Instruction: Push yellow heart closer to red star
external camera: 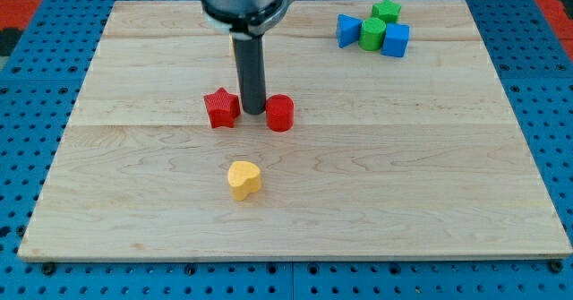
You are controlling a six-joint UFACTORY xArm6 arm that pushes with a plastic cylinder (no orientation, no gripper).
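Tool: your arm is carrying no jaws, only a straight dark rod, so nothing is opening, closing or gripping; my tip [253, 112] is resting on the bench.
Tip position: my tip is sitting between the red star [221, 108] and the red cylinder [280, 113], just beside both; you cannot tell whether it is touching either.
Yellow heart [243, 179]: it is lying alone on the near side of the red pair, roughly below the tip, clearly apart from it and from the red star.
Red star: it is sitting left of the tip, near the bench's middle.
Red cylinder: it is standing upright right of the tip.
Far-right cluster: a blue block [347, 29], a green cylinder [372, 34], a green block [387, 12] and a blue cube [396, 39] are crowding together, touching or nearly so, well apart from the tip.
Bench [430, 184]: you are looking at a pale wooden board lying on a blue perforated surface [18, 157].
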